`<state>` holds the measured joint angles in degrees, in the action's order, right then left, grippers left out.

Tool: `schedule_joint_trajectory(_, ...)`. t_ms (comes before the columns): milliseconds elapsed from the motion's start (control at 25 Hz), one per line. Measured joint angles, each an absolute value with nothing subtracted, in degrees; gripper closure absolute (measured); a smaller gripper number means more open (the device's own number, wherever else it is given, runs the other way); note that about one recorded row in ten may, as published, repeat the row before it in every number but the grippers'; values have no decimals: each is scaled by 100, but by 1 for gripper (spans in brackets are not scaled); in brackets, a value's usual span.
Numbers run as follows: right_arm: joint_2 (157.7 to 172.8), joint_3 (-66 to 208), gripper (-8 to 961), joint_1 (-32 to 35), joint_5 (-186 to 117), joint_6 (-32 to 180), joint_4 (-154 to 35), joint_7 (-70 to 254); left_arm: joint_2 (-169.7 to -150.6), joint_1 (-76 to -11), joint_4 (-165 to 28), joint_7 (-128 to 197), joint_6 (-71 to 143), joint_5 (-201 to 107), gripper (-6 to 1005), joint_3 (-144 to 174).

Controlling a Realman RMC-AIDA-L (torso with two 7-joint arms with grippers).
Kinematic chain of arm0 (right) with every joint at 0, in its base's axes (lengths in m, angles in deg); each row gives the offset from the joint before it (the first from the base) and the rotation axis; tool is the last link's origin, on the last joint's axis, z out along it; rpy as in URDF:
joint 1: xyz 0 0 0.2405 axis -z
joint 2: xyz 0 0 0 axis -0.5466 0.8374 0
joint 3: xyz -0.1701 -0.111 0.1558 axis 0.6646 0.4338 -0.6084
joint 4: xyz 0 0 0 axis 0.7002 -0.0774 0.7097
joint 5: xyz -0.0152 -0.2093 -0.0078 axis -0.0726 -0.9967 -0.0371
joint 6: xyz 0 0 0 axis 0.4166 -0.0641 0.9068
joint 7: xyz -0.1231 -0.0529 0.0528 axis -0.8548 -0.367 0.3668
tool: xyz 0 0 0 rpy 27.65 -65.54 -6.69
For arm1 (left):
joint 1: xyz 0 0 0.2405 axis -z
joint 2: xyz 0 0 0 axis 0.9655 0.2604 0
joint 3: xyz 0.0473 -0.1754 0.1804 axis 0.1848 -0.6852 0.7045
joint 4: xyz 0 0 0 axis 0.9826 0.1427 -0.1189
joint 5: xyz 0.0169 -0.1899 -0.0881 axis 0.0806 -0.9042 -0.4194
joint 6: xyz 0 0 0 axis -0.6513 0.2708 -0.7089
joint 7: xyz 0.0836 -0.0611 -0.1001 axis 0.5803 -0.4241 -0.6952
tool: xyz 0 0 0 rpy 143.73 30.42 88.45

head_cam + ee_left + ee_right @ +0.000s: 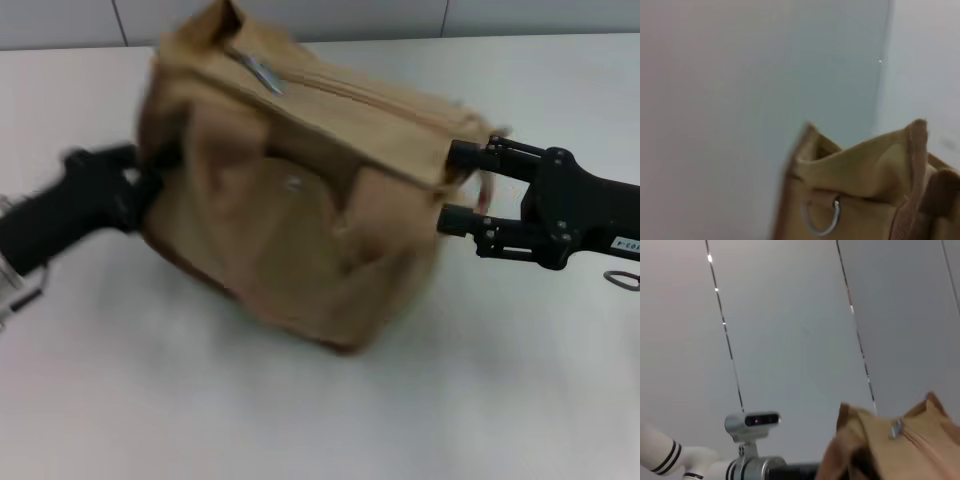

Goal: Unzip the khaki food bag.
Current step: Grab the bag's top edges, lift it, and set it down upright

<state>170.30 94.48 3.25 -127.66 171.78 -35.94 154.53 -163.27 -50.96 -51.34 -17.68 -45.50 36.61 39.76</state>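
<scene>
Khaki food bag (300, 190) tilted, left hand (150, 172) grip unclear, right hand (458, 187) fingers apart

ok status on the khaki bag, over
Left gripper at the khaki food bag's left end, right gripper open at its right end. Zipper closed, silver zipper pull untouched. Nothing in the way.

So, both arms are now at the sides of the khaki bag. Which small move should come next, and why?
Probably the left gripper should carry the bag to the left while the right gripper stays open and still. The khaki food bag looks zipped shut, the pull lies at the far end beside the left gripper, which is against that side, and the right one sits at the opposite end.
</scene>
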Motion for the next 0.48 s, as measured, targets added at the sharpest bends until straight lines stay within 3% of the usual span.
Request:
schedule_joint_trajectory(280, 17065, 9331, 152, 335, -12739, 17093, -3602, 15423, -16210, -4915, -4955, -1805, -4909, 3119, 949, 3093)
schedule_joint_trajectory(480, 17069, 9323, 152, 321, -12644, 16940, -3752, 15420, -16330, -4828, -4993, -1470, -5498, 3009, 949, 3306)
